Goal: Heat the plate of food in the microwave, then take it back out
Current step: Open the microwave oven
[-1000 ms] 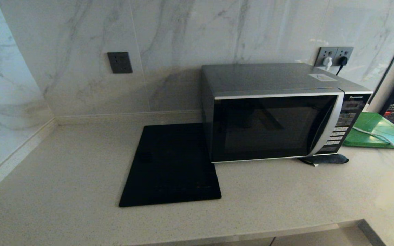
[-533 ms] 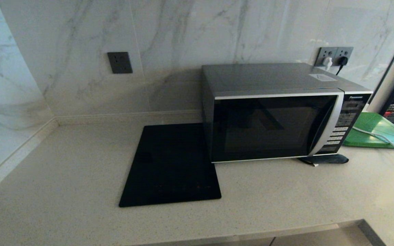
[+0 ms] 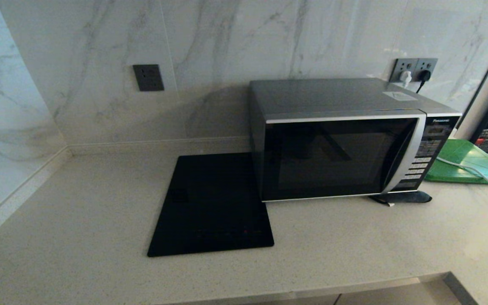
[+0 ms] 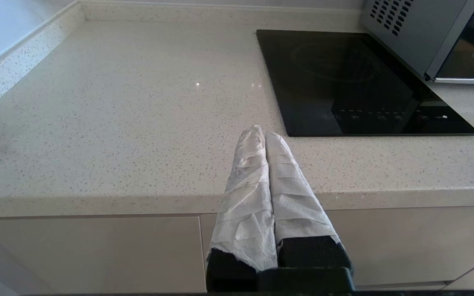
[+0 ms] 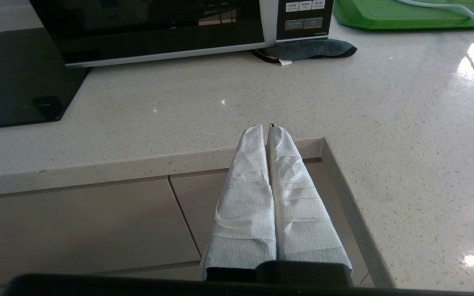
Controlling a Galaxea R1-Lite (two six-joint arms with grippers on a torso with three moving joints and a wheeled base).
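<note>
Both grippers are clenched on nothing, wrapped fingers pressed together: the left gripper at the near counter edge, the cooktop beyond it, the right gripper at the near edge further right. The microwave stands door closed at the far right, touching the cooktop's right edge. A dark cloth lies under its near right corner; a green tray sits right of it. The plate cannot be seen in any view.
</note>
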